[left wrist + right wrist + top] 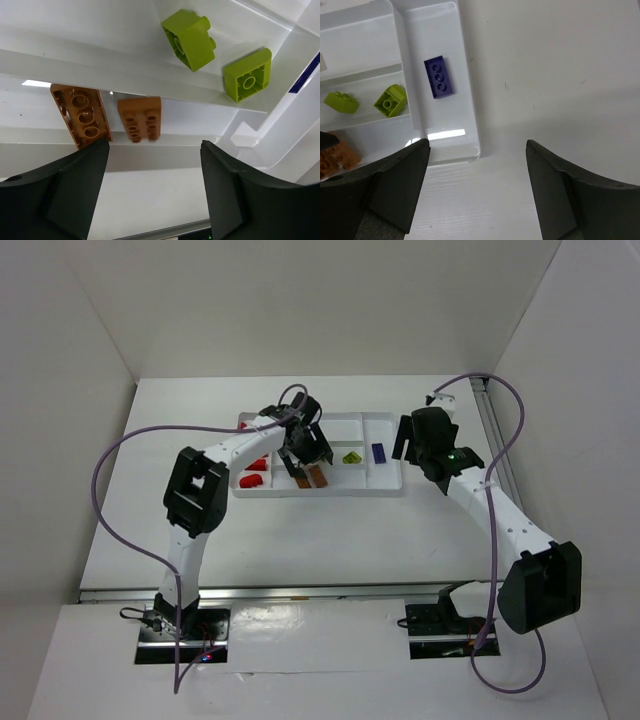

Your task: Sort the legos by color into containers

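left hand (154, 150): held wide open, nothing gripped; hung just above the near slot of the tray (385, 483)
right hand (477, 150): also spread open and holding nothing; parked over the surface (545, 75) beside the tray's right end
brown bricks (80, 116): two, side by side in the near slot, directly ahead of the left fingers (75, 175)
green bricks (189, 39): two, in the next slot back, one wall away from the brown
purple brick (439, 76): alone in the right end section
red bricks (255, 466): grouped in the left section, partly hidden by the arm
progress: judged nearly done; every brick seen lies in the tray, grouped by colour
step: likely left hand clearing off the brown slot
how to: hand should be raised straight up, fingers kept apart, so the brown pair and the low wall are not clipped
risk: a sideways pull could flick a brown brick into the green slot
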Available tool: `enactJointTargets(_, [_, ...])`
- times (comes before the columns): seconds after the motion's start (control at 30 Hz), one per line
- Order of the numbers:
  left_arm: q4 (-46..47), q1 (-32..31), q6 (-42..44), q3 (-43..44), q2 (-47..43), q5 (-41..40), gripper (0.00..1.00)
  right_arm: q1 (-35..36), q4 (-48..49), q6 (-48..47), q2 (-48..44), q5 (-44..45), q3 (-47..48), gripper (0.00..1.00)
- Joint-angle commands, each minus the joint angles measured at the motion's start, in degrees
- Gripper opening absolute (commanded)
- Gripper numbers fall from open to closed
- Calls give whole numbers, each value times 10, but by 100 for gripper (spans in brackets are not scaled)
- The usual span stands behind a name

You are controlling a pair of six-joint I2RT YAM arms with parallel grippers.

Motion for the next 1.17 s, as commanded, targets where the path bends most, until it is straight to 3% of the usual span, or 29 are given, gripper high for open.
enactJointTargets(0.0, [10, -9, 11, -1, -27, 1, 86, -3, -4, 5, -7, -1, 0, 85])
enactJointTargets(0.13, [10, -20, 17, 5, -43, -16, 87, -3, -4, 5, -12, 4, 0, 89])
enactJointTargets(0.2, [10, -29, 33, 22, -67, -41, 87, -3, 1, 18, -12, 11, 0, 100])
enactJointTargets(0.33, [37, -42, 69, 9, -127, -52, 87, -3, -7, 49, -12, 52, 7, 100])
enactJointTargets(0.5, [94, -48, 121, -67, -227, -60, 87, -3, -18, 87, -19, 92, 7, 100])
enactJointTargets(0.67, [120, -48, 183, -125, -318, -101, 87, -3, -6, 92, -39, 79, -13, 100])
enactJointTargets(1.0, [137, -42, 252, -162, -397, -190, 87, -3, -6, 105, -61, 46, -46, 100])
enactJointTargets(1.13, [144, -42, 259, -156, -408, -168, 87, -3, 11, 92, -88, 40, -70, 100])
